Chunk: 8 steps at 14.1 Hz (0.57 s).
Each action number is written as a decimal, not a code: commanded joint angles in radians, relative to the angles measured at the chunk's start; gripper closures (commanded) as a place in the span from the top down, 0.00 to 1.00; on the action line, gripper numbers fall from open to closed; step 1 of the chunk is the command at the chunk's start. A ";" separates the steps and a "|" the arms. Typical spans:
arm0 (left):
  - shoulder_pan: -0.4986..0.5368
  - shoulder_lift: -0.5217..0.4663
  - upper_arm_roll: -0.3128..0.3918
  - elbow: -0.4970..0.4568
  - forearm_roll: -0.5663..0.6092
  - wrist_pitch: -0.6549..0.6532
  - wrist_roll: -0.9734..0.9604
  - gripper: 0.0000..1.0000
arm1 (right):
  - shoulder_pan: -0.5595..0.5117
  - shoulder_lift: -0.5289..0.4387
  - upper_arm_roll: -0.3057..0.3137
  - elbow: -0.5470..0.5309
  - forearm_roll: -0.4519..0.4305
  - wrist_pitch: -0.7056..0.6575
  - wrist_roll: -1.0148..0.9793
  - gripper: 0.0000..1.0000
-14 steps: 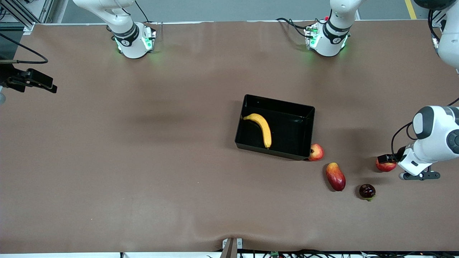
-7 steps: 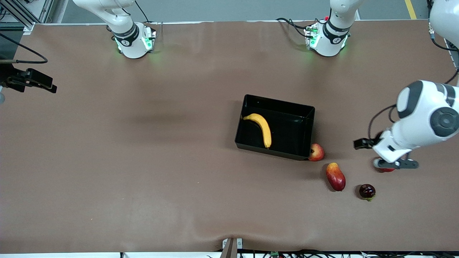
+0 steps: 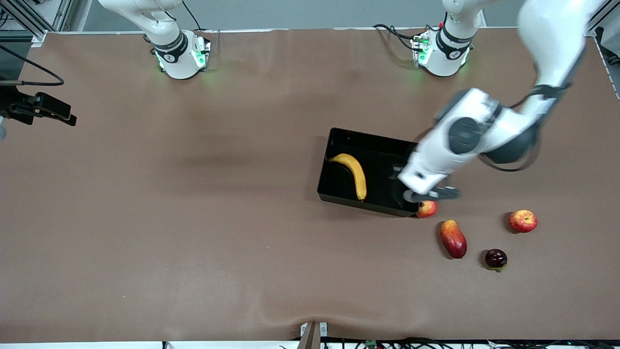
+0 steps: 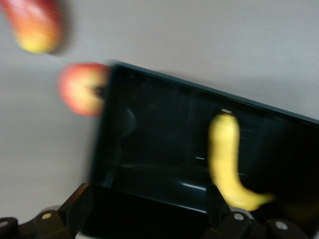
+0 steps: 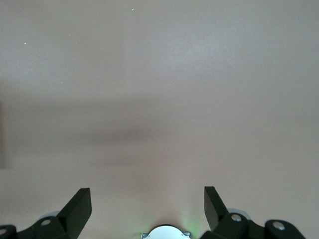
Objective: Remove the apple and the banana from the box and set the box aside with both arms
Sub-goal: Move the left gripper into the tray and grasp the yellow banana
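With the apple (image 3: 523, 221) set apart, the empty, spread left gripper (image 4: 147, 211) hangs over the box (image 3: 339, 194) to reach the banana (image 3: 352, 173), while the right gripper (image 5: 147, 209) waits spread over bare table (image 5: 159, 89).

Left arm (image 3: 465, 140) blurs on my front cam, covering the box (image 3: 339, 189) corner and part of the second apple (image 3: 428, 209). Left wrist cam's smeared; mango (image 4: 32, 25) cut by frame edge.

The banana (image 3: 351, 173) lies in the box (image 3: 375, 138), toward the right arm's end. A second apple (image 3: 426, 209) touches the box's corner nearest the camera. Nearer the camera lies the mango (image 3: 453, 239); the apple (image 3: 523, 221) sits well apart, toward my left arm's end.
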 commanded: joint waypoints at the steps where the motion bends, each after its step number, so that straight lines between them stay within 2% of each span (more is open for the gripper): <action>1: -0.078 0.086 0.012 -0.019 0.123 0.070 -0.124 1.00 | -0.012 0.004 0.007 0.018 -0.004 -0.009 -0.004 1.00; 3: -0.100 0.141 0.017 -0.062 0.235 0.138 -0.205 1.00 | -0.010 0.004 0.007 0.018 -0.004 -0.009 -0.004 1.00; 5: -0.102 0.195 0.019 -0.094 0.286 0.240 -0.233 1.00 | -0.012 0.004 0.005 0.019 -0.006 -0.011 -0.009 1.00; 7: -0.115 0.236 0.020 -0.096 0.329 0.264 -0.231 1.00 | -0.013 0.004 0.007 0.019 -0.004 -0.007 -0.009 1.00; 8: -0.143 0.245 0.046 -0.095 0.357 0.264 -0.233 1.00 | -0.012 0.004 0.007 0.019 -0.006 -0.007 -0.007 1.00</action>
